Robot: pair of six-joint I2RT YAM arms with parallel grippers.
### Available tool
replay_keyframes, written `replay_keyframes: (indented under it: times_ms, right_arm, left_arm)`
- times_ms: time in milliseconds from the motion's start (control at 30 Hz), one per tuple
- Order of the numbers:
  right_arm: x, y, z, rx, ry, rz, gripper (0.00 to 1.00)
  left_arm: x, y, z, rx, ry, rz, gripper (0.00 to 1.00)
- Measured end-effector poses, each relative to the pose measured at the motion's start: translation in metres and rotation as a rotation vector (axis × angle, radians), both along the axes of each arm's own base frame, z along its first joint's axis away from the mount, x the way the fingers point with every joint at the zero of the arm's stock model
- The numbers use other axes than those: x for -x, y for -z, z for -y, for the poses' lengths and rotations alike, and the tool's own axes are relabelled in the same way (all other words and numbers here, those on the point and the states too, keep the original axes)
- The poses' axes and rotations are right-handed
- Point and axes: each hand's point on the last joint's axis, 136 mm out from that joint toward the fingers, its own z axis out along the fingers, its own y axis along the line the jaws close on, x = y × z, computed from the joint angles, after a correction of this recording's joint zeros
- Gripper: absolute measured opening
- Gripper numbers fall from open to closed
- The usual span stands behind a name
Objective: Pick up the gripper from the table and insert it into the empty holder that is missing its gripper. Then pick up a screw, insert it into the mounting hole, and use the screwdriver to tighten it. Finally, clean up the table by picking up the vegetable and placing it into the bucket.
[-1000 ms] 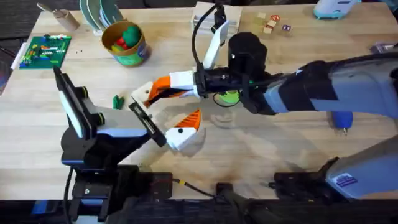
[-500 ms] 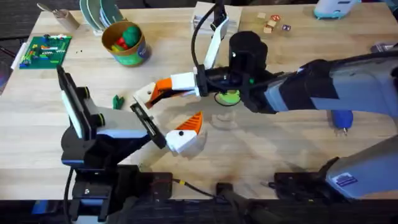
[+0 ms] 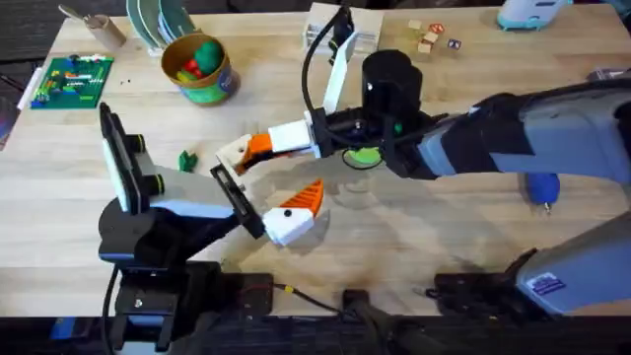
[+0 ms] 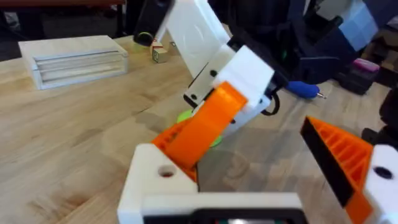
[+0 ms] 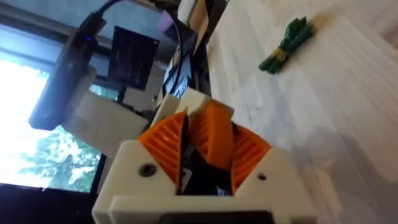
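Note:
The gripper [image 3: 258,144], an orange ribbed wedge, is clamped between the orange pads [image 5: 165,144] of my right gripper [image 3: 264,143], which is shut on it [image 5: 214,142]. The wedge's base [image 4: 205,130] meets the holder [image 4: 157,180], the bare white finger block with a hole on my left gripper [image 3: 264,182]. That gripper stands wide open, with the holder [image 3: 230,153] on one side and an orange finger [image 3: 306,194] on the other. The dark-green vegetable [image 3: 186,159] lies left of the holder. The bucket [image 3: 202,71] stands at the back left. The blue screwdriver [image 3: 540,187] lies at the right. I cannot make out a screw.
A lime-green disc [image 3: 363,153] lies under the right arm. A pale wooden box [image 3: 335,30] and small wooden blocks [image 3: 429,39] sit at the back. A green toy-brick baseplate [image 3: 71,79] lies at the far left, with a plate rack [image 3: 158,20] behind the bucket.
My right gripper has tilted the orange wedge and brought it closer against the holder. The left arm's upright link has shifted slightly to the right.

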Motion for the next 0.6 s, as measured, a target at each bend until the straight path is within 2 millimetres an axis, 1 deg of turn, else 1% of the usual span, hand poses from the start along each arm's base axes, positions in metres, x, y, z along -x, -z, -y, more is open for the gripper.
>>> replay_keyframes:
  times_ms: [67,100,133,167,200,233,333,433,533,600]
  right_arm:
    - [0.003,-0.001,0.002,-0.004,-0.025,-0.004,0.425]
    - [0.005,-0.002,0.005,-0.011,-0.049,-0.006,0.516]
    - [0.006,-0.003,0.006,-0.013,-0.056,-0.007,0.568]
    - [0.008,-0.005,0.007,-0.019,-0.075,-0.004,0.777]
    - [0.008,-0.006,0.007,-0.020,-0.078,-0.005,0.840]
    - [0.008,-0.006,0.007,-0.021,-0.079,-0.003,0.873]
    - [0.005,-0.006,0.008,-0.021,-0.073,-0.002,0.889]
    - [-0.006,-0.005,0.014,-0.021,-0.037,0.007,0.894]
    - [-0.025,-0.003,0.023,-0.015,0.029,0.029,0.894]
    - [-0.042,-0.002,0.031,-0.010,0.092,0.053,0.896]
  left_arm:
    - [0.001,0.000,0.001,0.002,0.009,-0.002,0.993]
    - [0.003,0.000,0.003,0.004,0.024,-0.007,0.993]
    - [0.004,0.000,0.003,0.006,0.027,-0.009,0.993]
    - [0.006,0.000,0.005,0.009,0.042,-0.013,0.993]
    - [0.008,0.000,0.007,0.010,0.056,-0.014,0.993]
    - [0.010,0.000,0.008,0.011,0.068,-0.015,0.993]
    - [0.013,0.000,0.010,0.012,0.086,-0.017,0.992]
    - [0.014,0.000,0.010,0.013,0.093,-0.018,0.992]
    - [0.014,0.000,0.010,0.012,0.093,-0.017,0.992]
    - [0.014,0.000,0.010,0.013,0.093,-0.017,0.993]
